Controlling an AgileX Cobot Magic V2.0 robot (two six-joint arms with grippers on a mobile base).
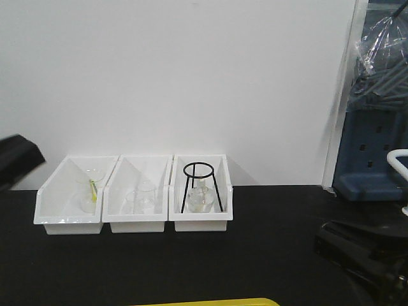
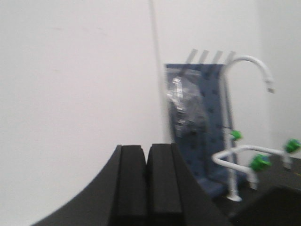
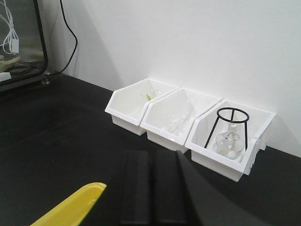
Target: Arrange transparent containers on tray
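Nothing is picked up yet: both the left pincer (image 2: 147, 188) and right pincer (image 3: 153, 188) are clenched on nothing. The clear glassware seems to lie in the middle bin (image 1: 138, 220) (faint), centre frame. Next: reach there, then to the yellow tray (image 3: 70, 212) at bottom.

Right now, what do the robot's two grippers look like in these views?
Both are plain matte black. In each wrist view, the left gripper and right gripper show two flat, rectangular block fingers side by side, on a black body that flares outward in a curve. No markings, labels or cables show on them. In the front view, only dark, blurred parts of the arms appear at the edges.
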